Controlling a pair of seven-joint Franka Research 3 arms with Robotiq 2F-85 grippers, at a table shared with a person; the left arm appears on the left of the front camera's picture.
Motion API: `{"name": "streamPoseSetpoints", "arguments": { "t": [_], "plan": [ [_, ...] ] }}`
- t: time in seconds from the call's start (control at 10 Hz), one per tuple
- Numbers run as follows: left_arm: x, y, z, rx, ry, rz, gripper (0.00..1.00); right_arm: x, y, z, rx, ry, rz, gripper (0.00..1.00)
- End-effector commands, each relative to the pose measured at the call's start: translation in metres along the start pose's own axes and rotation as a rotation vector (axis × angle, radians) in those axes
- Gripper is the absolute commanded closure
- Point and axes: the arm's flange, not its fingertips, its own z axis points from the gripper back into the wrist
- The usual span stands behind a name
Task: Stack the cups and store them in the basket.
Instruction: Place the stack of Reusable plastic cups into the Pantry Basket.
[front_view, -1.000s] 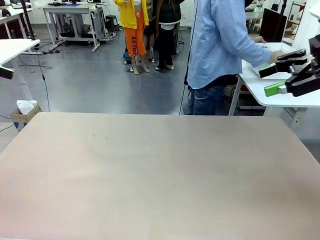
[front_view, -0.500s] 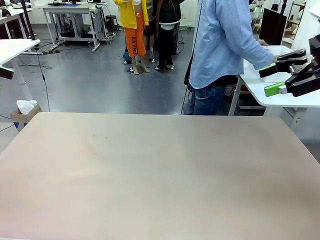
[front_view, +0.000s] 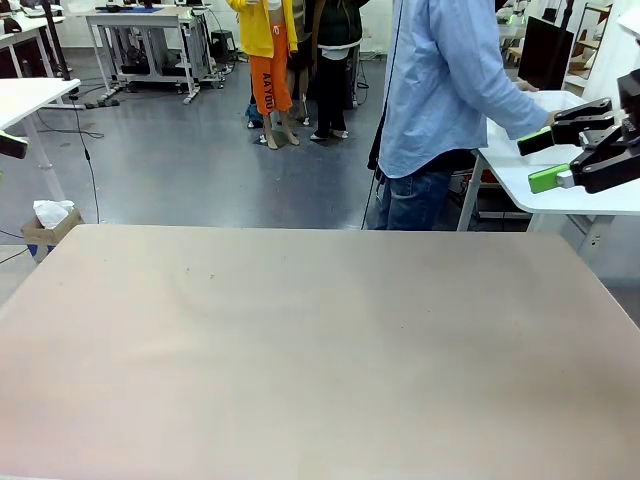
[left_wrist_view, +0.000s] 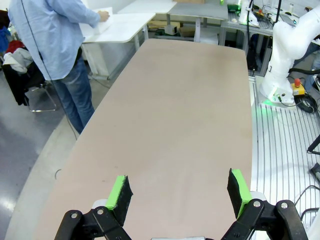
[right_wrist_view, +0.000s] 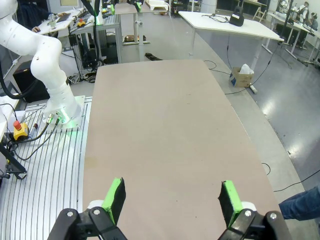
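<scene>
Nothing's really moved in the last second: our left gripper (left_wrist_view: 180, 192) and right gripper (right_wrist_view: 171, 201) hang spread wide over the table (front_view: 320, 340), the person (front_view: 450, 100) probably busy elsewhere, so we haven't started.

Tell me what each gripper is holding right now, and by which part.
Nothing. The left gripper and right gripper are both open, holding nothing, above the table.

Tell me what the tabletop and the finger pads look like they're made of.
Tabletop: matte beige-pink sheet, probably laminate or a smooth mat; even colour, soft glare, no grain. Pads on the left hand: bright green, likely rubber or soft plastic over black fingers; matte, uniform. Right hand carries the same pads. Both hands open.
</scene>
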Motion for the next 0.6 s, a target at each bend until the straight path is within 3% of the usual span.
{"name": "streamPoseSetpoints", "arguments": {
  "t": [0.0, 0.5],
  "plan": [
    [0.0021, -0.0005, 0.0001, -0.003, -0.011, 0.002, 0.0, 0.003, -0.0013, -0.0008, -0.001, -0.026, -0.007, 0.0],
    [0.0021, -0.0005, 0.0001, -0.003, -0.011, 0.002, 0.0, 0.003, -0.0013, -0.0008, -0.001, -0.026, -0.007, 0.0]
  ]
}}
